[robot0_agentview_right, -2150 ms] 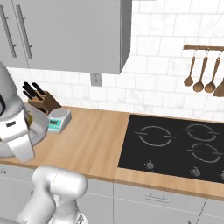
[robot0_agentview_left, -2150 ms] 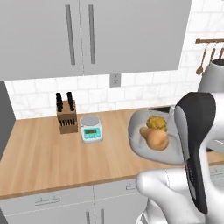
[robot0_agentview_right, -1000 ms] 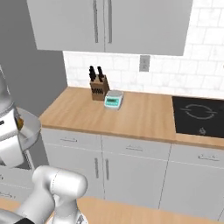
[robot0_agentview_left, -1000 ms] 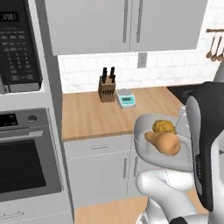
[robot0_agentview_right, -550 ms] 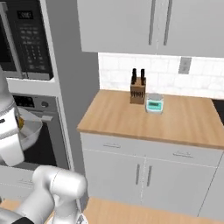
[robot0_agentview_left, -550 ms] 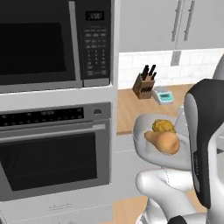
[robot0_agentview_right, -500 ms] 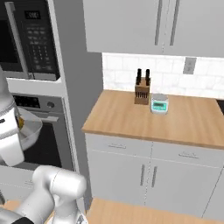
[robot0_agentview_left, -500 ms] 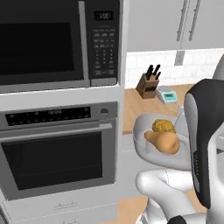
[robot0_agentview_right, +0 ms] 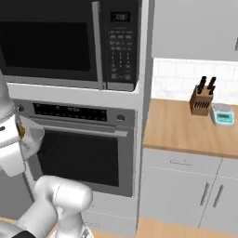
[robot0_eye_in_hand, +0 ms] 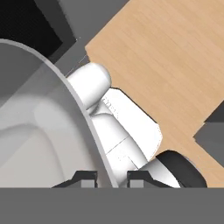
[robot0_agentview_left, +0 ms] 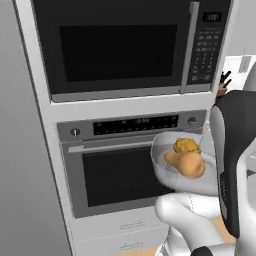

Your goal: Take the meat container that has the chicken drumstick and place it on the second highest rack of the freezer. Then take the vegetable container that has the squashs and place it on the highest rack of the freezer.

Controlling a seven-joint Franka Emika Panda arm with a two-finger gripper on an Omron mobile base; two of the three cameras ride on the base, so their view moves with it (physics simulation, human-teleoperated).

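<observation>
You are looking at a tall built-in column of kitchen appliances. A black microwave with a keypad on its right side (robot0_agentview_left: 130, 45) sits above a black-glass wall oven with a long silver bar handle (robot0_agentview_left: 125, 170). To the left of the column stands a flat dark-grey panel (robot0_agentview_left: 20, 150); you cannot tell from here what it belongs to.

In front of the oven, the white arm holds a shallow, translucent grey round container (robot0_agentview_left: 165, 167) up in the air, roughly level. Inside it lie a small yellow-orange squash with a paler tan neck (robot0_agentview_left: 187, 164) and, just behind and touching it, a bumpy golden-yellow piece of food (robot0_agentview_left: 186, 146).

From the hand camera, the gripper (robot0_eye_in_hand: 111, 177) has its two dark fingertips (robot0_eye_in_hand: 85, 177) set narrowly, one on each side of the container's thin curved rim, pinching it. The wood-look floor shows beyond.

From the right base camera, a sliver of the container pokes out beside the arm at the left edge. To the right of the oven column runs a pale wooden countertop (robot0_agentview_right: 186, 130) over grey cabinets, carrying a wooden knife block with black handles (robot0_agentview_right: 201, 102) and, just beside it, a small teal-and-white kitchen scale (robot0_agentview_right: 221, 115).
</observation>
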